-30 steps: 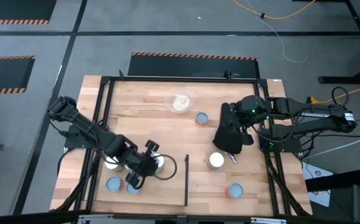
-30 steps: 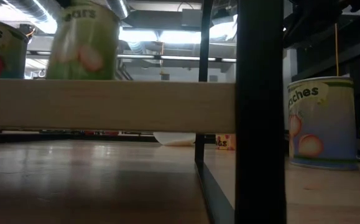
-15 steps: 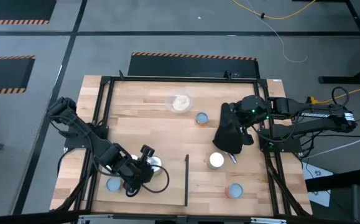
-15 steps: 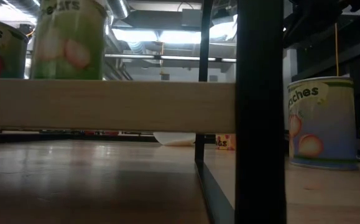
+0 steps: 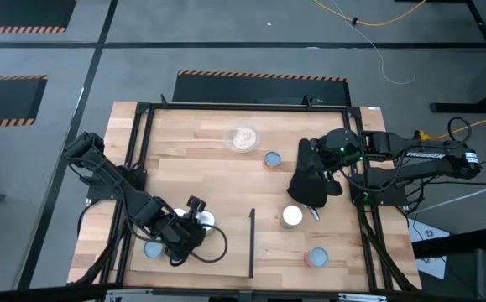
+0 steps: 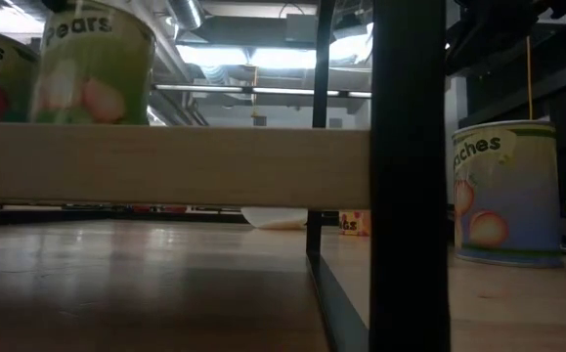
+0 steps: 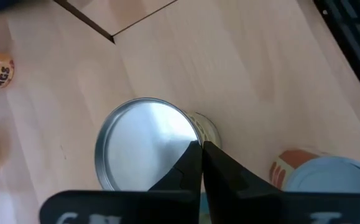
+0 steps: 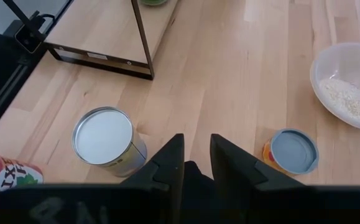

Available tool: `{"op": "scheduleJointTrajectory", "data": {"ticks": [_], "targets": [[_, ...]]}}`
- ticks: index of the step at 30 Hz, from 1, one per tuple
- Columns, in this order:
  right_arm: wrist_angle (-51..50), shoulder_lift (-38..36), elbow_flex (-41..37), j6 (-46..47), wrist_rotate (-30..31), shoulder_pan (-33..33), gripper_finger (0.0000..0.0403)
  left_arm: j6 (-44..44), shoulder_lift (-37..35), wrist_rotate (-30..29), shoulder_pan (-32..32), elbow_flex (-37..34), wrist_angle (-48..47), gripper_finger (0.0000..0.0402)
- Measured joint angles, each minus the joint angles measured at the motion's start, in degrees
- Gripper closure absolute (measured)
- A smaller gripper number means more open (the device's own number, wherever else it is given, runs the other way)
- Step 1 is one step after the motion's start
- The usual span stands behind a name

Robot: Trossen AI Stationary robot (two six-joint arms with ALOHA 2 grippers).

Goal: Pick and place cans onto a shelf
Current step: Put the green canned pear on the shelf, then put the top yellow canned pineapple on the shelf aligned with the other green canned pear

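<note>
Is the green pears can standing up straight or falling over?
Standing up straight. On the shelf, the pears can stands upright in the low view.

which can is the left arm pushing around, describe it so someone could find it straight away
Start at the wooden shelf on the table's near left, bordered by the black strip. The left gripper sits over the pears can there, fingers shut. Its green label and silvery top set it apart from the blue-lidded can beside it.
</note>
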Motion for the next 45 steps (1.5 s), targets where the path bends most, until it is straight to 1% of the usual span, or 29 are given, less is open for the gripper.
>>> {"op": "scheduleJointTrajectory", "data": {"ticks": [6,11,21,30,40,45], "targets": [[0.08,0.00,0.00,0.02,0.00,0.01,0.0320,-0.32,0.00,0.61,-0.22,-2.53,0.61,0.0397],[0.09,-0.01,0.00,0.02,0.00,-0.01,0.0320,-0.37,-0.15,0.48,-0.28,-3.22,2.01,0.0399],[0.09,0.00,0.00,0.02,0.00,0.00,0.0320,-1.77,-0.07,-0.46,-0.24,-3.28,2.34,0.0363],[0.09,0.00,0.00,0.02,0.00,0.02,0.0320,-1.84,-0.02,-0.46,-0.17,-3.33,2.60,0.0341],[0.11,0.00,0.00,0.02,0.00,0.02,0.0320,-1.38,0.07,-0.47,-0.15,-2.53,2.34,0.0344],[0.09,-0.02,0.00,0.02,0.00,0.01,0.0320,-1.27,0.07,-2.21,-0.15,-1.24,2.13,0.0340]]}}
